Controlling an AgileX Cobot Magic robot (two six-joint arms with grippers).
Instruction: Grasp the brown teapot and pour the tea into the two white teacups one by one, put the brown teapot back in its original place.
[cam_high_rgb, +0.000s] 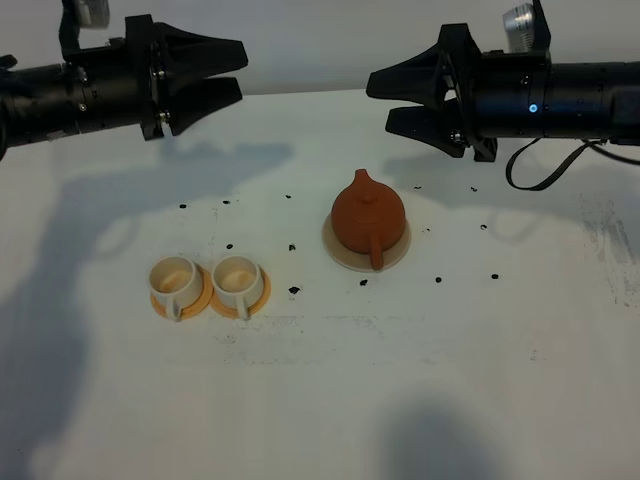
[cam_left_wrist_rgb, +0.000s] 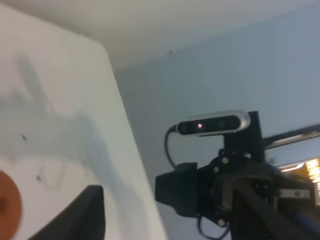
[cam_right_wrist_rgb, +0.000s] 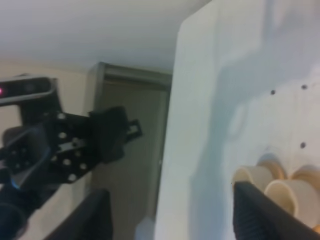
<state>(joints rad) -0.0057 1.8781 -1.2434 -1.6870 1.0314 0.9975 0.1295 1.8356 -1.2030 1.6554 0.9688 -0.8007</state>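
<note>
Right gripper: mine, jaws spread, empty, over worktop far edge. Left gripper: also released. Brown teapot: on coaster, mid-worktop. Outer teacup and inner teacup: adjacent, toward left edge. Risk: round body slips in grip; lid drops on tilt.

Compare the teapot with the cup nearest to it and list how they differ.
Colour: the teapot is reddish-brown, the cup cream-white.
Size: the teapot is far bigger than the cup.
Top: the teapot wears a knobbed lid, the cup is open.
Base: the teapot sits on a beige coaster, the cup on an orange saucer.
Shared: both stand upright, handles turned toward the near edge of the table.
</note>
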